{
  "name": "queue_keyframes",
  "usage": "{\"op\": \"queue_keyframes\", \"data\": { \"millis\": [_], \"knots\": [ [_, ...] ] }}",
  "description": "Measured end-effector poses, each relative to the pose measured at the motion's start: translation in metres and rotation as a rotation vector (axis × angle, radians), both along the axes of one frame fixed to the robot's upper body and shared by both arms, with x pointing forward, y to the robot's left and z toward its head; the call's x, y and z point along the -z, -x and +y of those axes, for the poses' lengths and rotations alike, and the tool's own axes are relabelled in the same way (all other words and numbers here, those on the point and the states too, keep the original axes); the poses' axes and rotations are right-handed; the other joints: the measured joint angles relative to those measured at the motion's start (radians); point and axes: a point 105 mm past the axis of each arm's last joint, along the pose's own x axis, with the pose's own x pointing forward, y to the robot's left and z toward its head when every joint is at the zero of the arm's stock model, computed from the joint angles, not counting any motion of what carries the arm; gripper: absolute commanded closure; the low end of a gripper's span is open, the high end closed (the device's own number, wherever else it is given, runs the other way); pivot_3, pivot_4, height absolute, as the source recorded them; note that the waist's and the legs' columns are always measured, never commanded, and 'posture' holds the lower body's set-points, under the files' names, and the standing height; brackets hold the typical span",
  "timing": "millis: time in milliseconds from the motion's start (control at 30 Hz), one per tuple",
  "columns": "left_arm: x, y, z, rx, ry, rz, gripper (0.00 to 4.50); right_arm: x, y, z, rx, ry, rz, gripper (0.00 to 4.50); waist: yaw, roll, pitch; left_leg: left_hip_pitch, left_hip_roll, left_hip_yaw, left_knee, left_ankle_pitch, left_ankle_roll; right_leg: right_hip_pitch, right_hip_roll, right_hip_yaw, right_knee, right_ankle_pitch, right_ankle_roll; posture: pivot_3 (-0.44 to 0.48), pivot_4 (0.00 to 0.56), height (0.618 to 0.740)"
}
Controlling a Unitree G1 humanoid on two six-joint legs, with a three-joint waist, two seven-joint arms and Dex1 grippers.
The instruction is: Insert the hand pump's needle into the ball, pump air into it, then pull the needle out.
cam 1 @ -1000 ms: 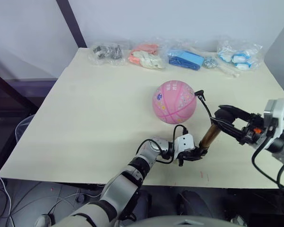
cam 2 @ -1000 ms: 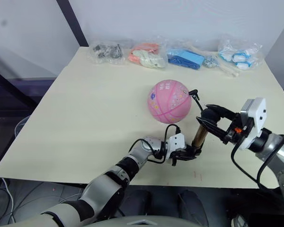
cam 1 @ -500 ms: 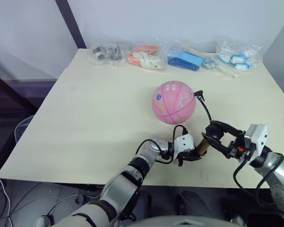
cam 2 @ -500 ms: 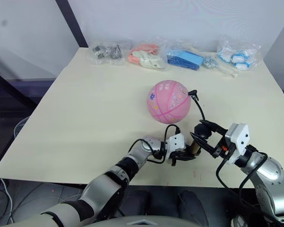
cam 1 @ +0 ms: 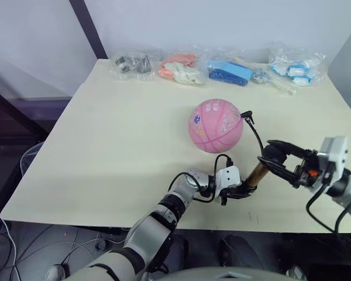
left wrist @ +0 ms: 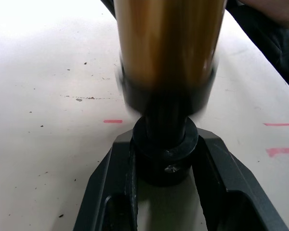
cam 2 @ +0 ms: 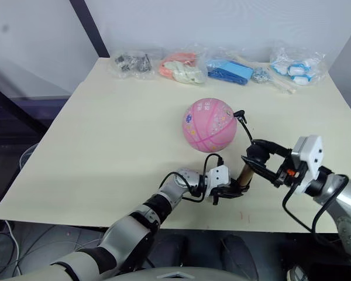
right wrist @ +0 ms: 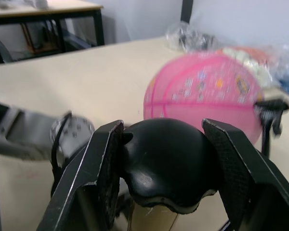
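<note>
Two grippers hold the hand pump (cam 1: 257,173) at once, near the table's (cam 1: 117,140) front edge, just in front of the ball (cam 1: 216,126). The left gripper (cam 1: 241,189) is clamped on the black cap at the pump's lower end; in the left wrist view its two fingers (left wrist: 220,178) press either side of that cap, with the bronze-gold barrel rising above it. The right gripper (cam 1: 276,157) is closed around the black handle at the pump's upper end; in the right wrist view the rounded black handle (right wrist: 164,163) sits squeezed between the two fingers (right wrist: 100,166). The pump stands tilted, its lower end toward the front edge and its upper end leaning away to the robot's right of the ball.

The ball rests on the table behind the pump, pink with darker seam lines and small coloured prints. A thin black hose (cam 1: 257,138) runs up from the pump's top to the ball's right side, where a small black fitting (cam 1: 245,115) sits against the ball's surface. The needle itself is too small to make out, so I cannot tell how far it is in the ball.

Well behind the ball, along the table's far edge, lies a row of clear bags (cam 1: 213,67) holding small items: dark pieces, orange and white pieces, blue pieces, and blue-and-white pieces.
</note>
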Motion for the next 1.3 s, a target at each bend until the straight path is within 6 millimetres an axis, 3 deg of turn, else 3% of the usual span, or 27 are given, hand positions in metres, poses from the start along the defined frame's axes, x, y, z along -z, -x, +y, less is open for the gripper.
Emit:
{"op": "queue_keyframes", "data": {
  "millis": [300, 500, 933, 1100, 1300],
  "knots": [
    [-0.001, 0.000, -0.001, 0.000, 0.001, -0.002, 3.42, -0.057, 0.000, -0.012, -0.043, -0.027, -0.046, 2.38, 0.001, 0.000, 0.001, -0.001, 0.000, 0.001, 0.000, 0.000, 0.000, -0.001, -0.001, 0.000, 0.000, 0.000, 0.000, 0.000, 0.150, 0.740],
    [-0.001, -0.001, -0.001, 0.000, 0.003, -0.004, 3.42, -0.083, 0.000, -0.017, -0.047, -0.022, -0.079, 2.38, 0.001, 0.000, 0.001, -0.002, 0.000, 0.002, 0.001, 0.000, 0.000, -0.002, -0.001, 0.000, 0.000, 0.000, 0.000, 0.000, 0.150, 0.740],
    [-0.004, -0.001, -0.003, 0.008, 0.005, -0.009, 3.42, -0.085, 0.001, -0.024, -0.026, -0.027, -0.052, 2.38, 0.003, -0.002, 0.001, -0.015, -0.001, 0.001, 0.006, 0.000, 0.000, -0.014, -0.003, 0.000, 0.005, 0.001, 0.000, 0.000, 0.150, 0.740],
    [-0.002, -0.001, -0.002, 0.000, 0.005, -0.005, 3.42, -0.074, 0.006, -0.020, -0.016, -0.065, -0.097, 2.38, 0.002, -0.003, 0.000, -0.014, -0.001, 0.002, 0.006, 0.000, 0.000, -0.014, -0.003, 0.000, 0.006, 0.001, 0.001, 0.000, 0.150, 0.740],
    [-0.001, -0.001, 0.000, 0.000, 0.002, 0.000, 3.42, -0.038, 0.005, -0.010, -0.008, -0.070, -0.051, 2.38, 0.000, -0.006, -0.003, -0.013, -0.002, 0.002, 0.006, 0.000, 0.000, -0.013, -0.002, 0.001, 0.006, 0.001, 0.001, 0.000, 0.150, 0.740]
  ]
}}
